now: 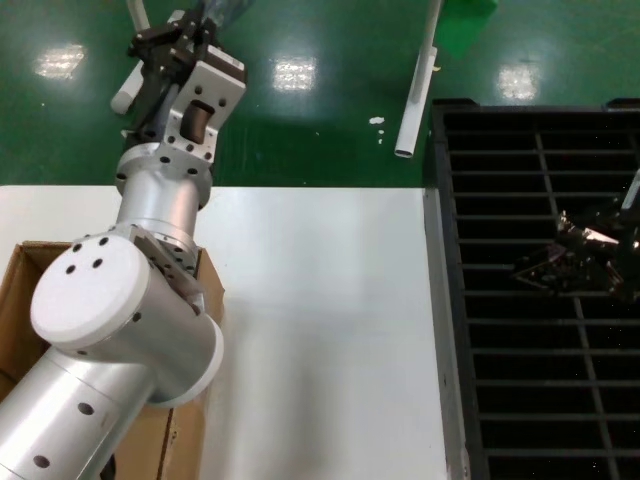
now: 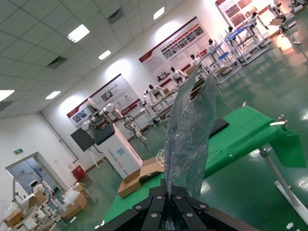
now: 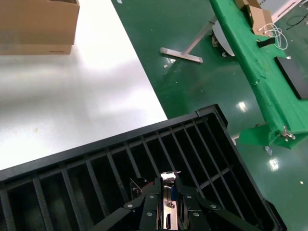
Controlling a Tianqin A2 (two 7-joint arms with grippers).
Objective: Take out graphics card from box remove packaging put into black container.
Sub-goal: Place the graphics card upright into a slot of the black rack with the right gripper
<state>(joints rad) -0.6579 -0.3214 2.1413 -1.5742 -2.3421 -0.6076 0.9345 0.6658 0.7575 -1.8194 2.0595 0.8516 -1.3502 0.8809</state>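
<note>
My left gripper is raised beyond the table's far edge and is shut on the empty grey-blue packaging bag. In the left wrist view the bag stands up from the closed gripper. My right gripper is inside the black container, shut on the graphics card. In the right wrist view the gripper pinches the card's silver bracket with its blue port, low between the container's slats. The brown box sits at the near left, mostly hidden by my left arm.
The white table lies between the box and the container. A white pole leans over the green floor behind the table. The right wrist view shows the box across the table and a green-covered bench beyond the container.
</note>
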